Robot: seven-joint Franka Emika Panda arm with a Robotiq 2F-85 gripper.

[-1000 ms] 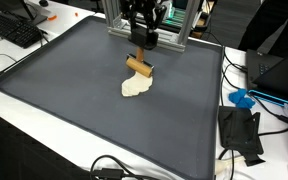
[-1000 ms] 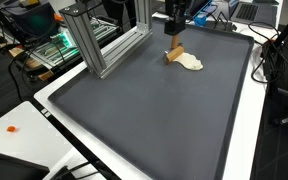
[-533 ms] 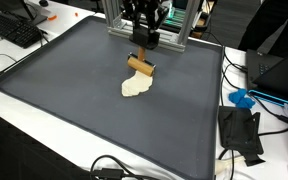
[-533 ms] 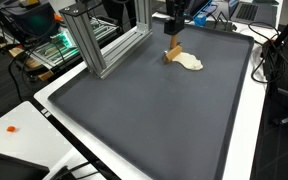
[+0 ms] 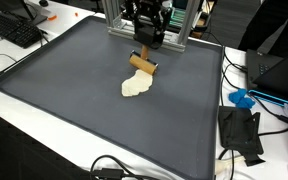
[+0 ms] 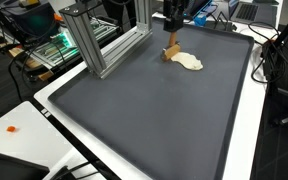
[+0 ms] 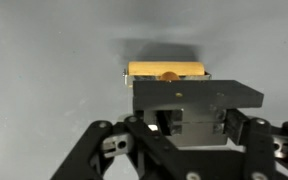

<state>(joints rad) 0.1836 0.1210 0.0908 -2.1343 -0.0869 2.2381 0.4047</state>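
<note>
at the far left of an exterior view a keyboard (image 5: 14, 30) lies on the white edge, off the dark mat (image 5: 74, 110), probably because it belongs to the desk and not to the work area. the mat covers almost the whole table, and i think it is there to give a flat, even ground on which small things show well. more to the right, at the back edge, a metal frame (image 5: 111, 20) stands upright, and the arm comes down just in front of it. the gripper (image 5: 144, 50) hangs straight down over the wooden roller (image 5: 141, 64), at the upper end of its upright handle. from these views i cannot tell if the jaws are apart or closed, or if they grip the roller. in the wrist view the roller has its handle standing up into the gripper and its long side across the picture, just beyond the fingers, so the gripper seems lined up with its short side. the roller is near the back of the mat, at the upper end of a pale lump (image 5: 134, 87), and the two seem to touch. far to the right, off the mat, a blue thing (image 5: 241, 99) and a black device (image 5: 240, 133) rest on the white edge, well apart from the roller, probably only put aside there.
</note>
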